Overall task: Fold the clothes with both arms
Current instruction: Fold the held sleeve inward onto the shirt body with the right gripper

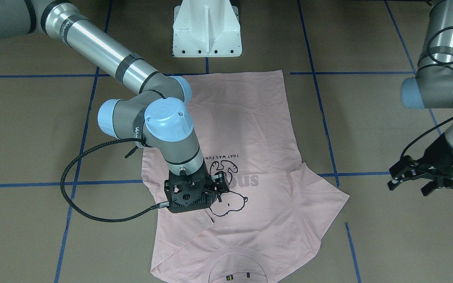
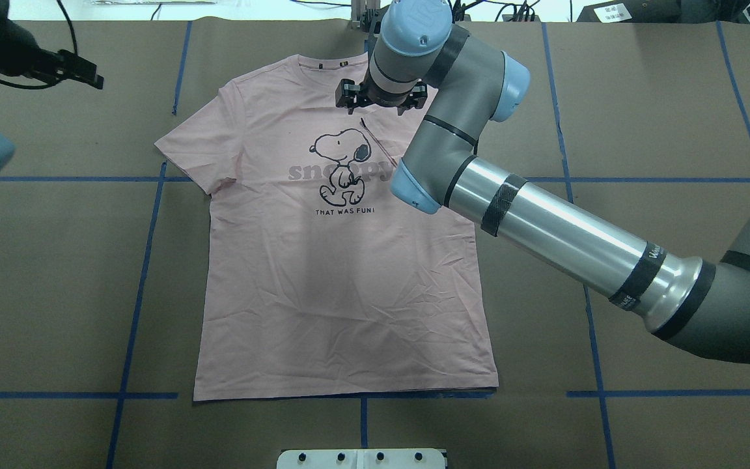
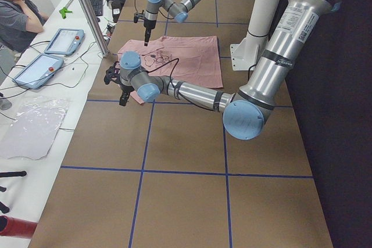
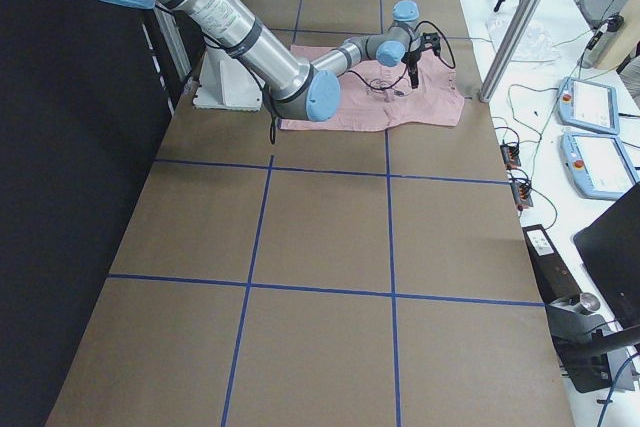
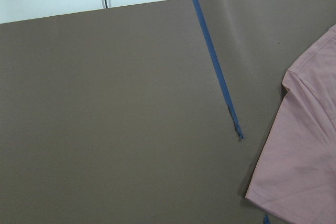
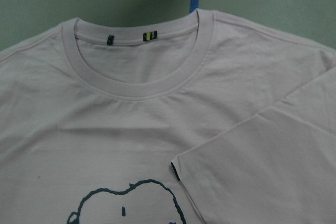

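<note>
The clothes are one pale pink T-shirt [image 2: 323, 280] lying flat and front up, with its dog print [image 2: 342, 163] showing and its collar [image 6: 136, 85] at the far edge. The sleeve on my right side [image 6: 262, 166] lies folded in over the chest, its small dark tag [image 6: 174, 169] visible. The other sleeve [image 2: 186, 143] lies spread out. My right gripper [image 2: 381, 104] hangs pointing down over the chest next to the folded sleeve; it looks open and holds nothing. Off the shirt, beyond the spread sleeve, my left gripper [image 1: 407, 182] hovers open and empty.
Brown table paper [image 2: 56, 293] carries a grid of blue tape lines [image 5: 218, 72]. The white pedestal [image 1: 207, 35] stands by the shirt's hem. A person [image 3: 17, 10] sits at a side desk with tablets [image 3: 64, 40] and cables beyond the table's far edge.
</note>
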Tool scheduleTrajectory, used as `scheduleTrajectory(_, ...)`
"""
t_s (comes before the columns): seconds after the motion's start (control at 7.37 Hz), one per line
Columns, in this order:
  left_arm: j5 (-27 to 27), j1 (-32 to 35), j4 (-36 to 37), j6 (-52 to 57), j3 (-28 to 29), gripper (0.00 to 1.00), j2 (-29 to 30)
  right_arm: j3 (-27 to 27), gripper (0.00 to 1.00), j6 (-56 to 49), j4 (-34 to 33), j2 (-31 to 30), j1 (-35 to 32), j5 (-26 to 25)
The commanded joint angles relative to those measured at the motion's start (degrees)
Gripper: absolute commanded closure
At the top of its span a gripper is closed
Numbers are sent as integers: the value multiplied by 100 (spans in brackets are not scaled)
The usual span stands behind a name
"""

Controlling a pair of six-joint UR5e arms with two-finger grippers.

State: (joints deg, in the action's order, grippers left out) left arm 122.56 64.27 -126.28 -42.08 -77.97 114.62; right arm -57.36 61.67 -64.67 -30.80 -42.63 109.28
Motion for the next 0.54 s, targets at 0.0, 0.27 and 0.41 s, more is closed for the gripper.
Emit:
scheduleTrajectory(0.0,-915,-686,-46,-1070,1,0,131,-711,0,30,-1297,-292,-244,295)
scheduleTrajectory(0.27,-1854,-1283,-124,-1652,176,0,148,-1372,0,-1132,-1898,-907,-709,698)
scheduleTrajectory(0.41,-2093,-1503,-160,-1907,298,0,148,-1523,0,-1418,-1918,-1127,-859,909)
